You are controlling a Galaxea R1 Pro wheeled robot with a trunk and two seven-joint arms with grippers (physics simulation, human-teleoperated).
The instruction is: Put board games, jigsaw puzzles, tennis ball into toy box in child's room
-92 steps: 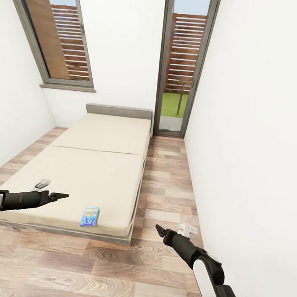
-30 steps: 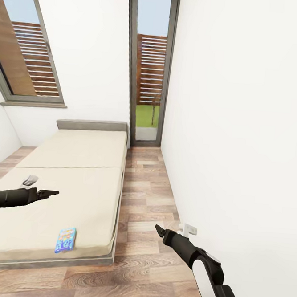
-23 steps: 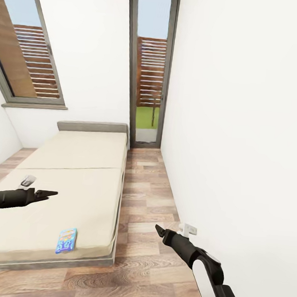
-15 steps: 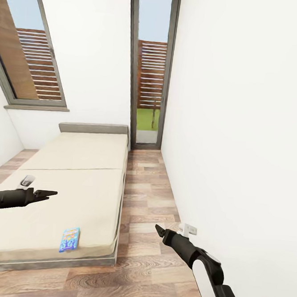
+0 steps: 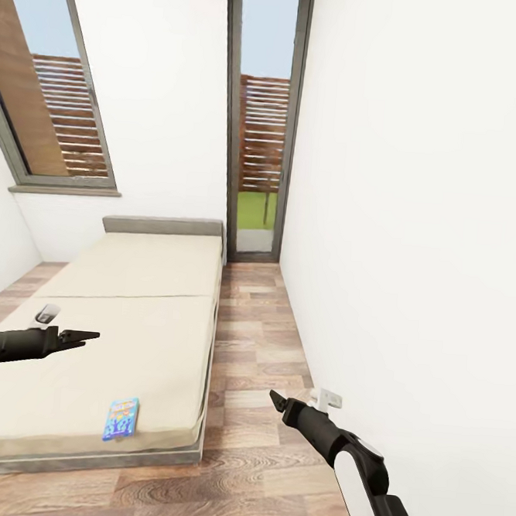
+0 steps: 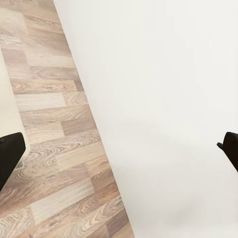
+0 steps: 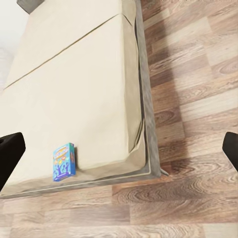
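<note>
Small blue board game (image 5: 120, 419) sits flat on the bed (image 5: 130, 310) near its foot edge, around 7 o'clock in the head view. Left pincer (image 5: 89, 336) and right pincer (image 5: 275, 401) both spread wide, holding nothing.

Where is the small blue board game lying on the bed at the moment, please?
In the head view the blue board game lies flat near the foot edge of the bed, below the left gripper and left of the wood floor strip.
</note>
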